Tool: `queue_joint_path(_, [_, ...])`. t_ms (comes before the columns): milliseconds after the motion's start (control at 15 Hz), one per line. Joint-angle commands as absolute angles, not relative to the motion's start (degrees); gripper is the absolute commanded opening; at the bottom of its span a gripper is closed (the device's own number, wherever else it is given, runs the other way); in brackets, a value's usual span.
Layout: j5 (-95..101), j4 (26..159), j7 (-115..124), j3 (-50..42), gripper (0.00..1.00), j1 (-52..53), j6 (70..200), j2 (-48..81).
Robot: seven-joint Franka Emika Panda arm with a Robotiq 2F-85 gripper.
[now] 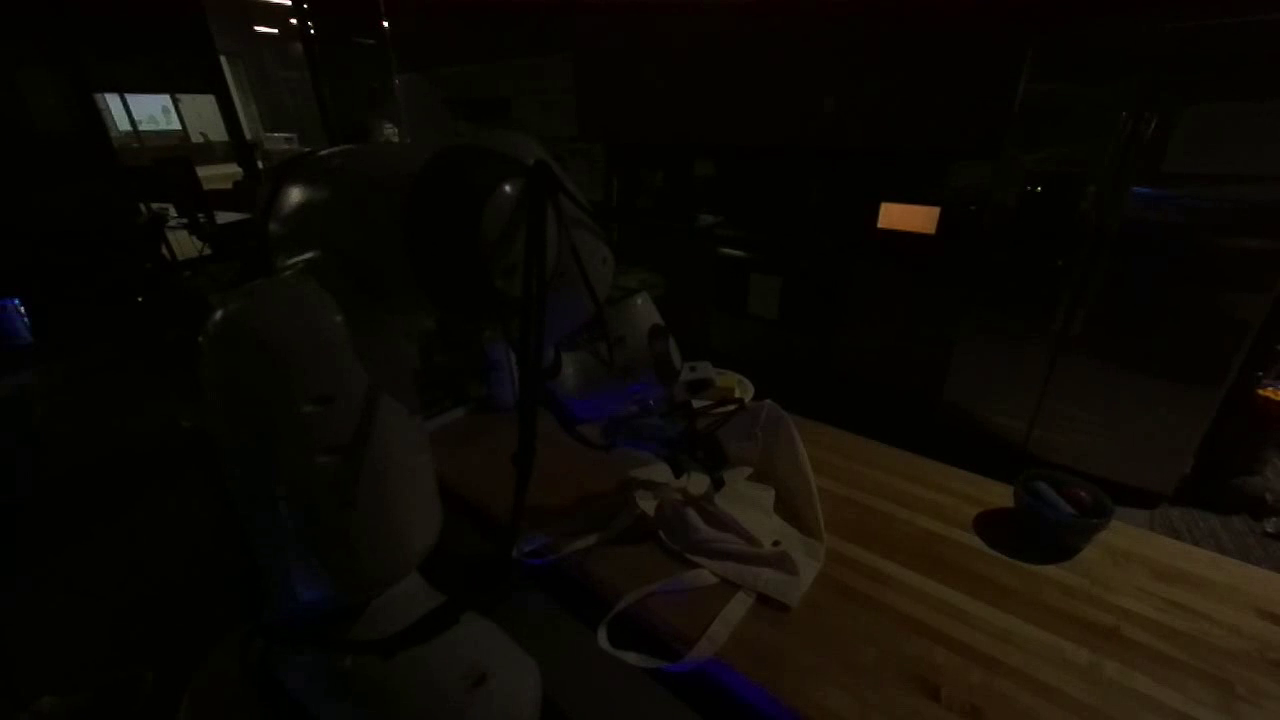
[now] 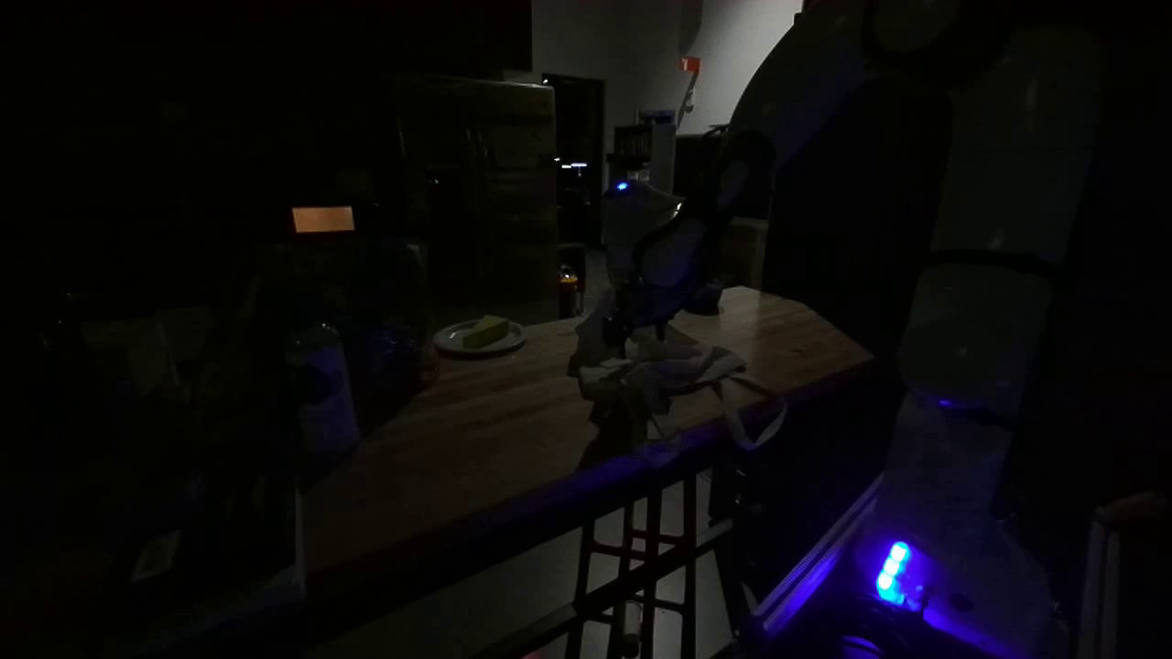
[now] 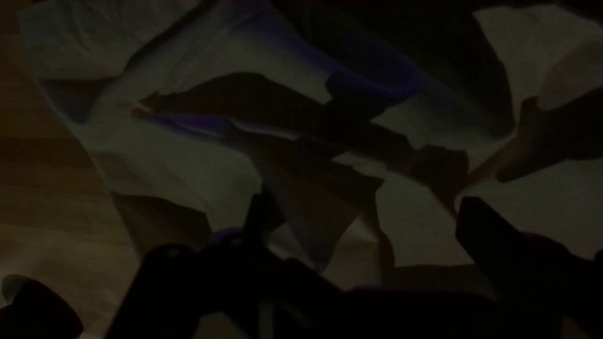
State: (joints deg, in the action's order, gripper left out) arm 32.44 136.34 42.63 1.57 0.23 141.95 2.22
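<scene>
The scene is very dark. A pale cloth tote bag [image 1: 795, 540] lies crumpled on the wooden table, its handle loops hanging at the table edge. It also shows in an exterior view [image 2: 691, 368] and fills most of the wrist view [image 3: 183, 160]. My gripper [image 3: 365, 207] is over the bag with its two fingers wide apart. Cloth folds show between the fingers, and the left fingertip is close beside a fold. I cannot tell whether it touches the cloth. In both exterior views the gripper [image 1: 705, 460] [image 2: 641, 329] is down at the bag, partly lost in shadow.
A white plate [image 2: 449, 340] with a yellow block [image 2: 487, 330] stands on the table [image 2: 476, 448]. A dark bowl [image 1: 1065, 530] with small items sits farther along. A pale bottle [image 2: 322, 394] stands at the table end. A stool [image 2: 641, 540] is beneath the table.
</scene>
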Motion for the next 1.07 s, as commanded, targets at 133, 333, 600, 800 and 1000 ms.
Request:
queue_joint_path(133, [32.3, 136.3, 42.5, 0.9, 1.00, 0.9, 141.8, 2.2])
queue_joint_path(333, [32.8, 136.3, 42.9, 0.7, 1.00, 0.8, 141.6, 2.5])
queue_joint_path(600, [33.6, 136.5, 43.5, 0.3, 1.00, 0.7, 141.7, 2.5])
queue_joint_path(800, [33.7, 136.7, 43.4, -0.1, 1.00, 0.7, 141.9, 2.6])
queue_joint_path(1000, [33.4, 136.8, 42.9, -0.2, 0.73, 0.7, 142.3, 2.7])
